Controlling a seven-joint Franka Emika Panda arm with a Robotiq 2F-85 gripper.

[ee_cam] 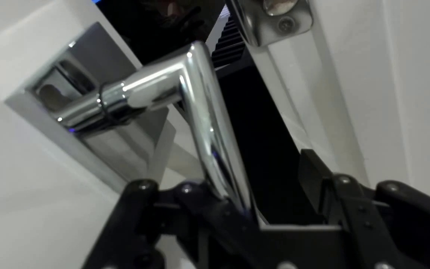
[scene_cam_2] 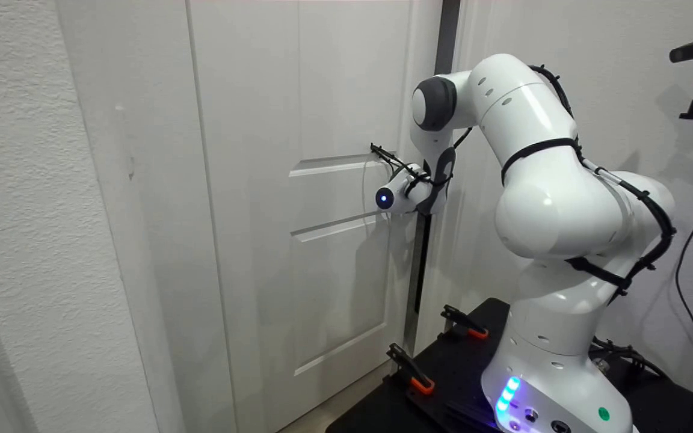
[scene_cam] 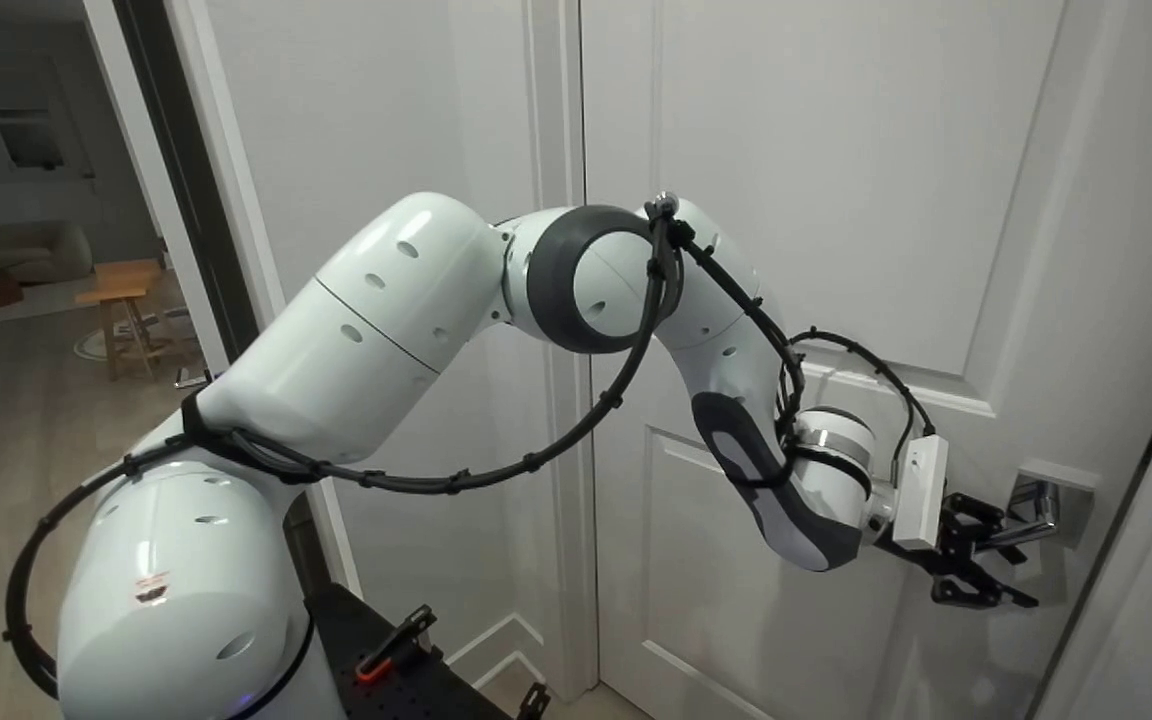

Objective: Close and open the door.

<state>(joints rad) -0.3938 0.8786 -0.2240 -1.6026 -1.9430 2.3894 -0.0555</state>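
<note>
Judging the tall white panelled door (scene_cam: 826, 170) rigid, heavyish, I favour its likely slick silver metal lever handle (ee_cam: 210, 123), outer end, my black two-fingered gripper (scene_cam: 1026, 579) spread.

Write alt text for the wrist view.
A silver lever handle on a white door runs down toward the robot's open black hand. Beside the handle show a dark gap and, near the top, a metal plate.

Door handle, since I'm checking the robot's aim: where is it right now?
In an exterior view, the silver handle is at far right, on the door near its edge, beside the pincer.
</note>
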